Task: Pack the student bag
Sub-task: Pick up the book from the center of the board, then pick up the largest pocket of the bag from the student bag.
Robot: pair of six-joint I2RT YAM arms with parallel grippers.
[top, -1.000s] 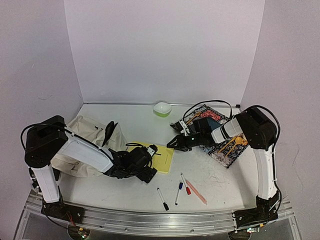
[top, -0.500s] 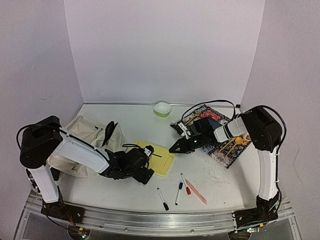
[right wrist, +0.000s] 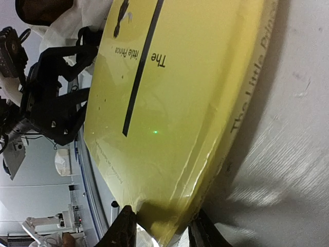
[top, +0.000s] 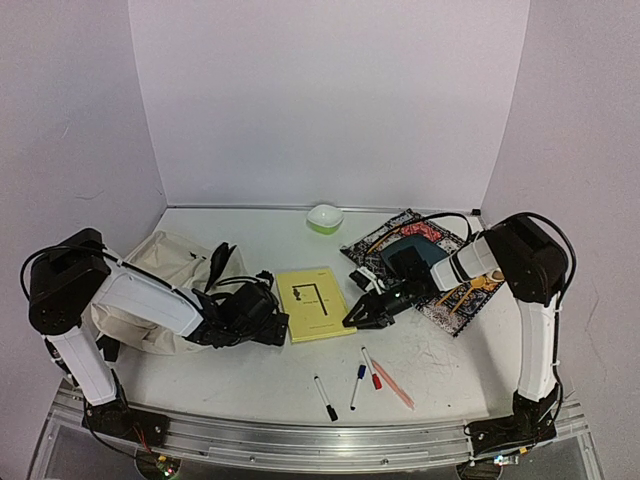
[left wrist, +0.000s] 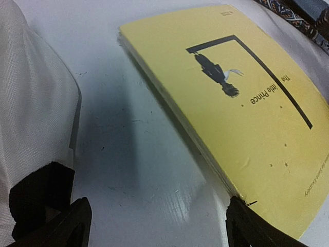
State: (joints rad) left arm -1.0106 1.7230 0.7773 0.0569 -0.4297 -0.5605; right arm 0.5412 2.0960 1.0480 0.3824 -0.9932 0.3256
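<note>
Since earlier, book [top: 313,304] turned square and lay flat mid-table; right gripper [top: 355,315] came to its right edge. Its fingers [right wrist: 126,226] straddled that corner; clamped or not, couldn't tell. Left gripper [top: 280,327] gaped wide just beside book's left edge. Bag [top: 165,265] slumped at table's left edge. Risk: thin cover bends or slips on lift. Bag mouth hidden by left arm.

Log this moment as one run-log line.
left gripper open, beside yellow book | right gripper straddling its corner, grip unclear | yellow book on table, outside student bag
</note>
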